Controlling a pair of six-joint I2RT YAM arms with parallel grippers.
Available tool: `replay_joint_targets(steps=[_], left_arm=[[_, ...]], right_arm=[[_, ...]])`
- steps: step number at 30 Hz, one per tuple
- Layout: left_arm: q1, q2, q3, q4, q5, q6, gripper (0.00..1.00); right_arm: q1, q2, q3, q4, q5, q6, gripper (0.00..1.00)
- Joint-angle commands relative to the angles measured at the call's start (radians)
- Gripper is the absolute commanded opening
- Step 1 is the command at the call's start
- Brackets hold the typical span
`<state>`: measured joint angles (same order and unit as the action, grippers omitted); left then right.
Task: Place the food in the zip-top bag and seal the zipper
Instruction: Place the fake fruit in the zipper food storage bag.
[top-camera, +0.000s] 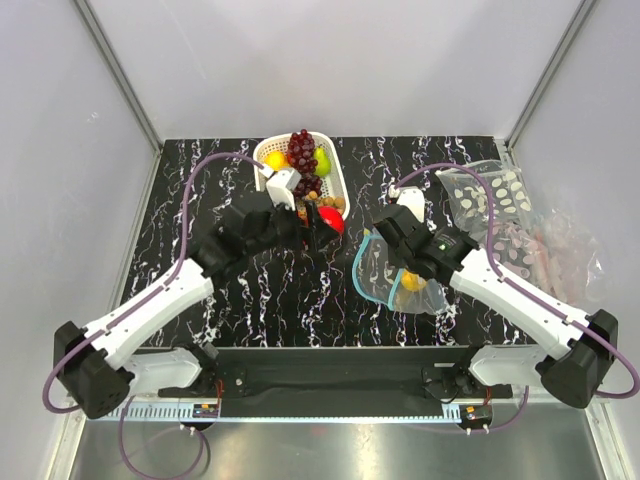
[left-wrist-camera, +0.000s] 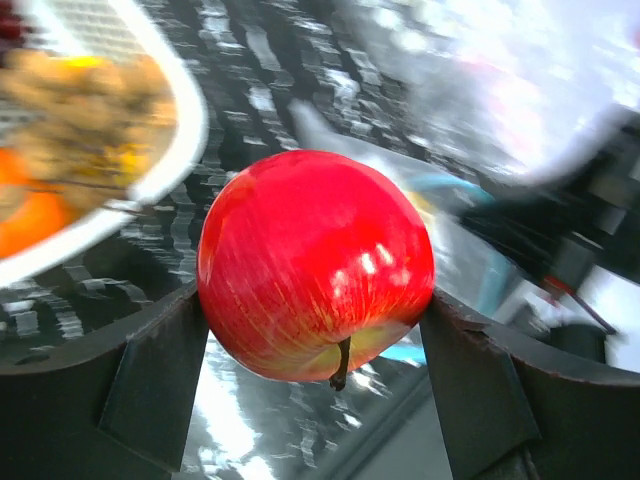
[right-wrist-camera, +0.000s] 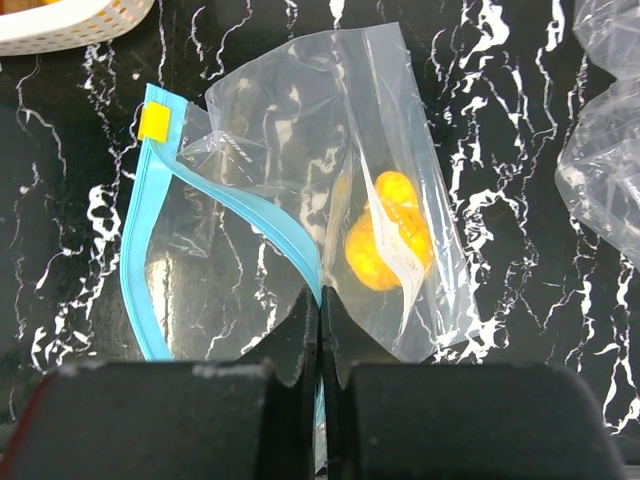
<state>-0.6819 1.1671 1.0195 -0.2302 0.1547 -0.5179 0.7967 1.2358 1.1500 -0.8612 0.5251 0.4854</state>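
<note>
Where bag (right-wrist-camera: 262, 135) holds fruit (right-wrist-camera: 390, 236), basket (top-camera: 341, 182) holds grapes (top-camera: 300, 150)

Basket above, bag to the right, apple between

In the top view the basket (top-camera: 341, 178) sits at upper centre of the table (top-camera: 250, 300). Just below it, the left gripper (top-camera: 318, 225) holds the apple (left-wrist-camera: 315, 265). Right of centre lies the zip-top bag (right-wrist-camera: 260, 150) with a fruit (right-wrist-camera: 388, 232) inside, the right gripper (right-wrist-camera: 320, 310) pinching its zipper (right-wrist-camera: 135, 270). Other bags (top-camera: 490, 195) lie upper right.
</note>
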Motion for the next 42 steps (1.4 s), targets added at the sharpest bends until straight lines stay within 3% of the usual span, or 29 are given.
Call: replay_joint_targets(steps=[1, 10, 14, 17, 20, 21, 22, 28, 36, 42], left_arm=[[-0.08, -0.037, -0.022, 0.111, -0.029, -0.036, 0.58], [-0.274, 0.106, -0.065, 0.252, -0.041, -0.04, 0.57], [-0.306, 0.224, -0.009, 0.282, -0.061, -0.054, 0.57], [-0.318, 0.328, 0.081, 0.211, -0.095, -0.067, 0.57], [-0.335, 0.376, 0.106, 0.201, -0.121, -0.065, 0.72], [-0.338, 0.381, 0.102, 0.204, -0.125, -0.062, 0.89], [-0.346, 0.381, 0.103, 0.201, -0.135, -0.06, 0.99], [-0.354, 0.315, 0.094, 0.16, -0.175, -0.034, 0.99], [-0.315, 0.175, 0.093, 0.058, -0.253, 0.016, 0.99], [-0.063, 0.132, 0.105, 0.011, -0.219, 0.064, 0.99]], right_arm=[[0.007, -0.039, 0.014, 0.013, -0.034, -0.007, 0.0], [0.007, -0.068, 0.019, 0.001, -0.05, 0.004, 0.0], [0.009, -0.081, 0.022, -0.002, -0.059, 0.01, 0.0], [0.009, -0.087, 0.024, -0.005, -0.054, 0.016, 0.0], [0.007, -0.091, 0.027, -0.013, -0.04, 0.022, 0.0], [0.007, -0.091, 0.027, -0.015, -0.039, 0.022, 0.0], [0.009, -0.093, 0.025, -0.015, -0.037, 0.022, 0.0], [0.007, -0.096, 0.017, -0.018, -0.028, 0.025, 0.0], [0.009, -0.101, 0.007, -0.01, -0.023, 0.027, 0.0], [0.007, -0.105, -0.001, -0.004, -0.033, 0.03, 0.0]])
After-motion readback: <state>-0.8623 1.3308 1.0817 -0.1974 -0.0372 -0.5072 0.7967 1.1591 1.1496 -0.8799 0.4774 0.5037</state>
